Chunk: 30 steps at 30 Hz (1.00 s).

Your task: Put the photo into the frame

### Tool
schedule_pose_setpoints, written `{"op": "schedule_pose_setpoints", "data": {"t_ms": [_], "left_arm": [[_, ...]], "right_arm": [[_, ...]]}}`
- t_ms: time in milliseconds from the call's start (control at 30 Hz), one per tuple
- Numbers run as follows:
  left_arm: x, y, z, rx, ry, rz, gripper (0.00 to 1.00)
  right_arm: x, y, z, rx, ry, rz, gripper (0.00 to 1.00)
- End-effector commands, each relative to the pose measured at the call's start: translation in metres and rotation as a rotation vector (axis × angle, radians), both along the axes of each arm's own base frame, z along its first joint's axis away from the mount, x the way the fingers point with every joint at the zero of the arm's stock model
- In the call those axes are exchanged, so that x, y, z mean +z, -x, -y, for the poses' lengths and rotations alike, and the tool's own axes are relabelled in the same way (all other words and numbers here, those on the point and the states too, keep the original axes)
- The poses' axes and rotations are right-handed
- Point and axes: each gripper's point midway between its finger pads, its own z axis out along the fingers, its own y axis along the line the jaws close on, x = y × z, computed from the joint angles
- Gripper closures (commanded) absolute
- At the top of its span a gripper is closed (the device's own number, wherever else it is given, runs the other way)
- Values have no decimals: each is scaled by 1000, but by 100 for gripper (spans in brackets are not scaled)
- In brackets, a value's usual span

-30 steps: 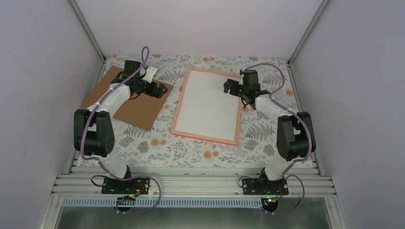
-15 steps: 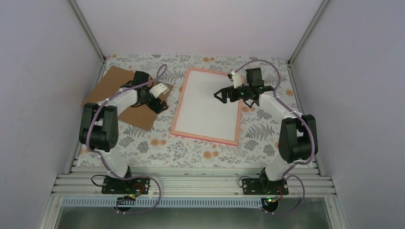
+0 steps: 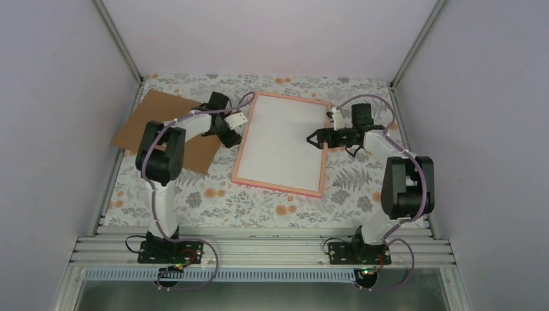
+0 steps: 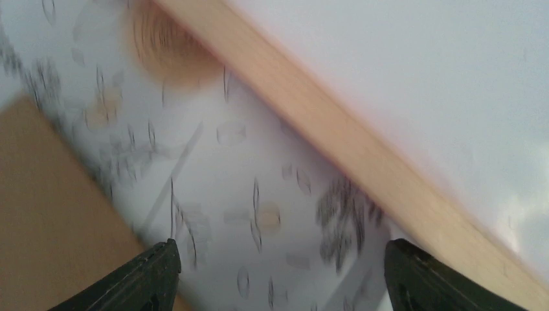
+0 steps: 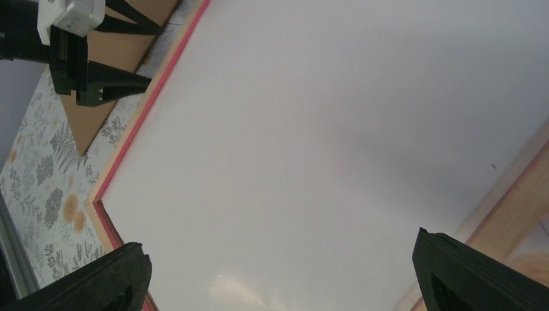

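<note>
The pink frame [image 3: 275,188] lies flat mid-table. A plain white sheet, the photo [image 3: 281,139] back side up, fills it; no cat picture shows. My left gripper [image 3: 228,137] is open and empty, low over the tablecloth just left of the frame's left edge [image 4: 362,149], between it and the cardboard. In the left wrist view the left gripper [image 4: 278,272] frames bare cloth. My right gripper [image 3: 313,140] is open and empty above the photo's right part. The right wrist view shows the right gripper [image 5: 278,272] over the white sheet [image 5: 324,129] and the frame's pink rim [image 5: 157,91].
A brown cardboard backing board [image 3: 149,120] lies at the back left, also in the left wrist view [image 4: 45,214] and the right wrist view [image 5: 116,52]. Floral tablecloth [image 3: 213,201] covers the table. Enclosure walls stand on three sides.
My left arm has swung right, off the cardboard to the frame's left edge. My right gripper has moved toward the front over the frame's right part, still open.
</note>
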Motion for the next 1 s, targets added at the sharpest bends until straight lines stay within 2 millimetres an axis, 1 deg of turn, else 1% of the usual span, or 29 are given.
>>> {"op": "schedule_pose_setpoints", "data": {"t_ms": [0,133,200,300,333,400,467,533,567,633,700,767,833,967], "left_arm": [[-18,-9,27,-56,-6,-20,21],[-29,-15,51,-83,8,-45,21],[-31,-17,65,-99,24,-48,21],[-30,-19,92,-131,42,-48,21],[-28,-21,100,-134,45,-44,20],[-13,-28,113,-127,75,-21,18],[6,-37,114,-92,103,15,12],[28,-46,106,-53,124,61,2],[45,-52,98,-30,142,91,0],[63,-65,77,29,164,116,0],[71,-83,48,108,173,117,0],[74,-101,23,174,172,116,0],[69,-117,2,234,166,113,0],[60,-143,-27,328,183,89,0]], "right_arm": [[3,7,16,-15,-14,4,0],[7,11,27,-42,-4,14,0],[10,14,32,-57,0,20,0],[13,17,38,-67,4,31,0],[14,18,38,-66,5,35,0],[18,19,37,-66,-3,46,0],[23,17,35,-68,-23,57,0],[28,15,32,-69,-41,64,0],[30,14,29,-65,-46,69,0],[35,13,23,-54,-51,78,0],[38,12,15,-39,-53,86,0],[41,9,9,-25,-50,96,0],[42,6,4,-13,-41,102,0],[48,-1,-3,13,-20,121,0]]}}
